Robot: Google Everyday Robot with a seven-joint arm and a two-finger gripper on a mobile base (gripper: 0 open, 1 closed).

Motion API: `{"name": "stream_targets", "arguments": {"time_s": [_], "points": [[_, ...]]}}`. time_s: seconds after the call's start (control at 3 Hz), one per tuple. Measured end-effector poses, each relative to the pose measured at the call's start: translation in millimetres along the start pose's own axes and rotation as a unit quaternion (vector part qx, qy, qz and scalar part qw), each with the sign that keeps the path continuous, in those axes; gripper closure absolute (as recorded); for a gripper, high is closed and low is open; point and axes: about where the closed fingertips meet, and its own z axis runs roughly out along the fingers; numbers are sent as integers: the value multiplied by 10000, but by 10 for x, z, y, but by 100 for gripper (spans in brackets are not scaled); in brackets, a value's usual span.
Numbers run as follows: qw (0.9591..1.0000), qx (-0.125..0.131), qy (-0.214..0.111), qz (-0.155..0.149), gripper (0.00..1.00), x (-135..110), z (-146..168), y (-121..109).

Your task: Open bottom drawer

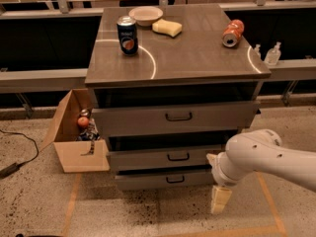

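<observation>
The gripper (220, 201) at the right end of the bottom drawer (148, 180) hides that corner from view.

The flat grey-brown cabinet top (197, 58) carries four things. A dark blue soda can (127, 35) stands upright near its left side, with a pale round bowl (145, 15) behind it. A yellow sponge (167, 27) lies just beside the bowl. A red soda can (232, 32) lies on its side to the right. The white gripper (220, 204) hangs low over the speckled floor (148, 211), by the cabinet's front right.
</observation>
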Motion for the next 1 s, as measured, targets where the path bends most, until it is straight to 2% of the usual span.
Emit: {"name": "stream_targets", "arguments": {"time_s": [0.33, 0.67, 1.0], "points": [[9999, -68, -64, -59, 0, 248, 609, -70], [9989, -127, -351, -268, 0, 331, 1229, -177], [9955, -269, -730, -537, 0, 266, 2082, -372]]}}
